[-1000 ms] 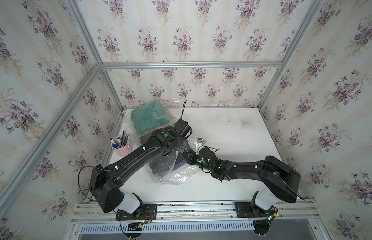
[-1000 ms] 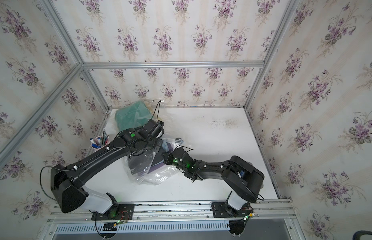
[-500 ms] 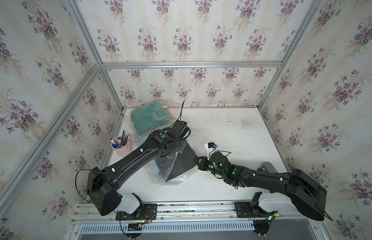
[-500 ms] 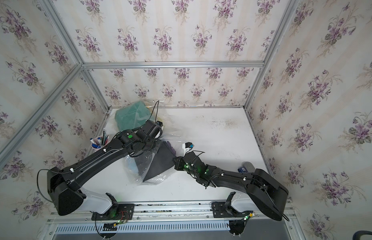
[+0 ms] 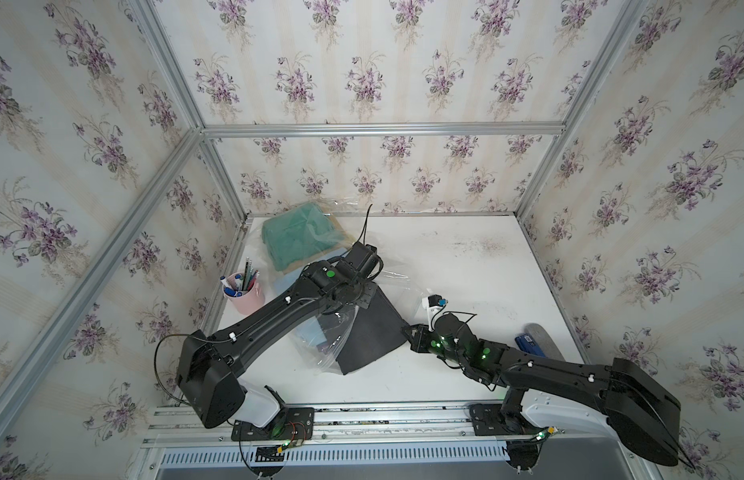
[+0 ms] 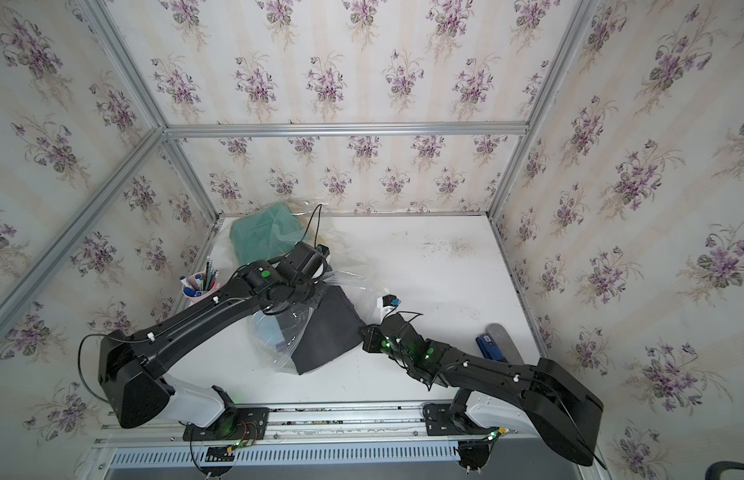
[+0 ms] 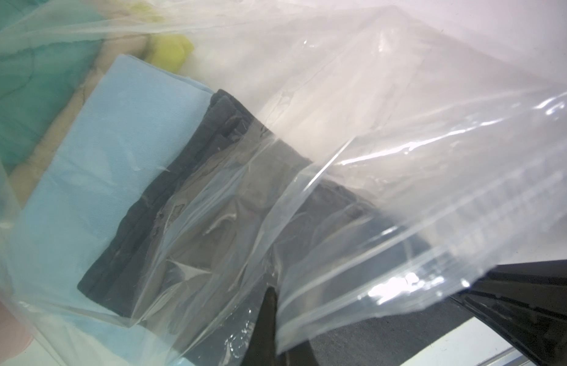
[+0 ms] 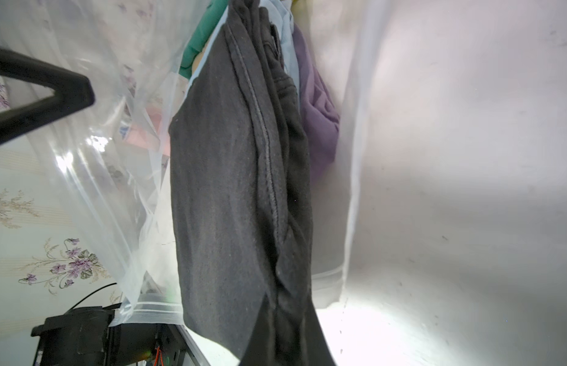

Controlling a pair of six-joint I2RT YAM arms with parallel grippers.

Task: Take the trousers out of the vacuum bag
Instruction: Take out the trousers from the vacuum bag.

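Along the left side of the white table (image 5: 465, 270) we see the vacuum bag (image 5: 401, 281) sprawl from the far-left corner toward the middle, its zip-seal mouth turned toward the near-right; the dark grey trousers (image 5: 372, 332) lie slanted in that mouth, one end under the film and the other out on the bare table toward the near edge; the right gripper (image 5: 407, 331) meets the outer corner of that pair, and in the right wrist view we find its claw pressed together on the dark cloth; the left gripper (image 7: 268, 301) is pinched tight on the bag's upper film close to the zip strip, holding it raised above the garments; inside the bag, the light blue trousers (image 7: 117, 142) lie flat beneath the grey pair; the teal trousers (image 5: 299, 237) sit deepest, at the far-left corner; we make out khaki cloth (image 7: 54, 139) and a yellow scrap (image 7: 168, 47) beside them, and purple trousers (image 8: 318, 111) just beside the grey pair; a pink cup of pens (image 5: 243, 293) stands at the left edge, outside the bag; a small blue object (image 5: 530, 345) lies by the right edge, and we cannot tell what it is.
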